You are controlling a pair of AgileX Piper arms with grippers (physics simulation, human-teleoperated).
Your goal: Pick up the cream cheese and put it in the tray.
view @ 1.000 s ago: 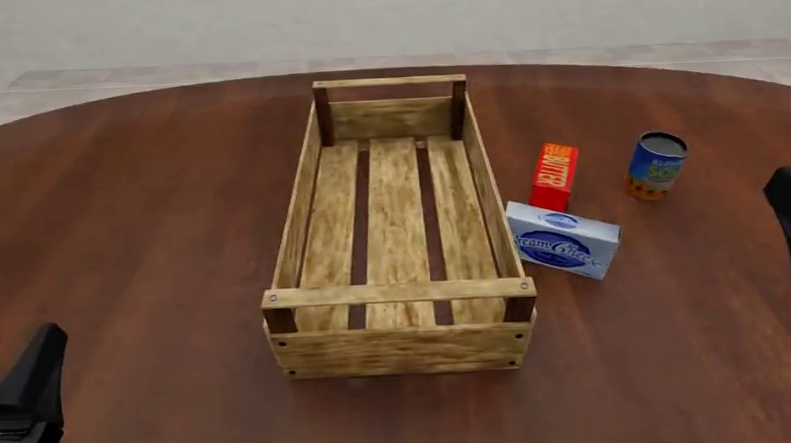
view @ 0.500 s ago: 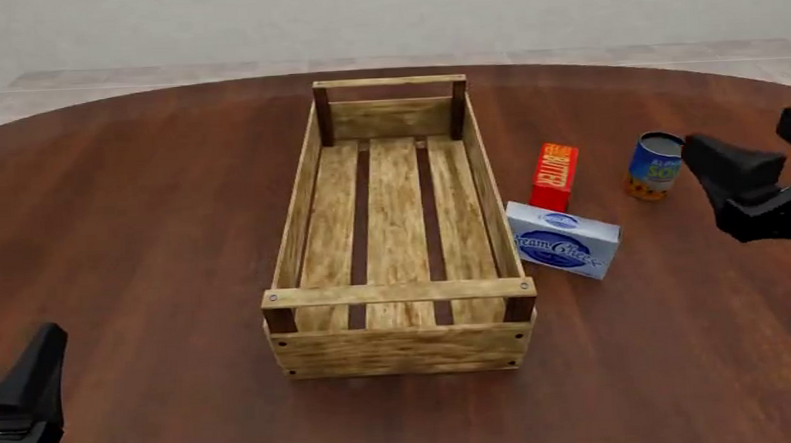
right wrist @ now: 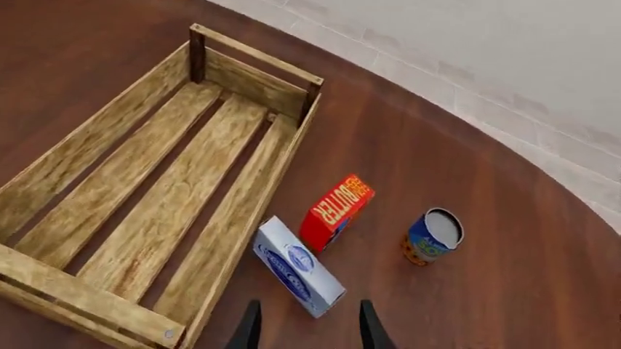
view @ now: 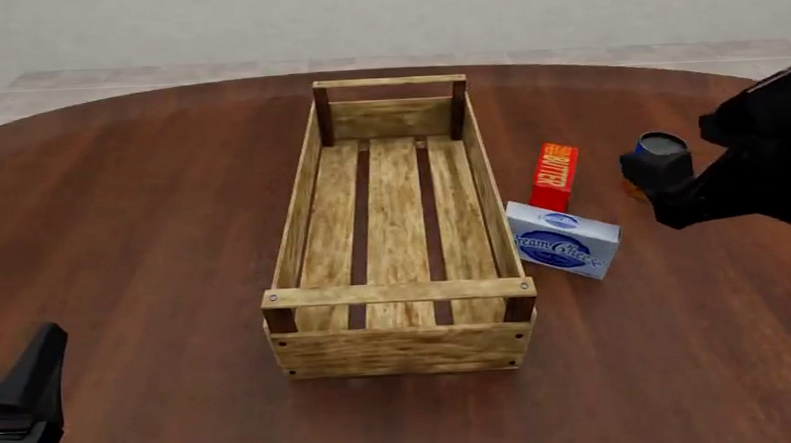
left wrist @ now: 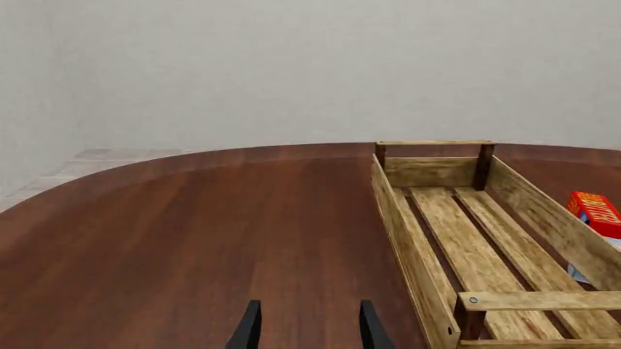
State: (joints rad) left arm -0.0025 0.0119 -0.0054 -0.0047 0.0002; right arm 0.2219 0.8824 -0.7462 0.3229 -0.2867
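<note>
Cream cheese (view: 563, 240) beside tray (view: 293, 226) — red box (view: 554, 177), can (view: 659, 147) behind.

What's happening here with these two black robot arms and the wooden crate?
The right gripper hangs open above the table near the cream cheese, which lies beside the tray with a red box and a blue can close by. Nothing is held yet. The left gripper, also open, waits at the table's near left.

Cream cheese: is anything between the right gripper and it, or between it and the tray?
Nothing visible blocks the right gripper from the cream cheese. The red box and blue can stand beyond it. Only the tray's near side wall must be cleared.
</note>
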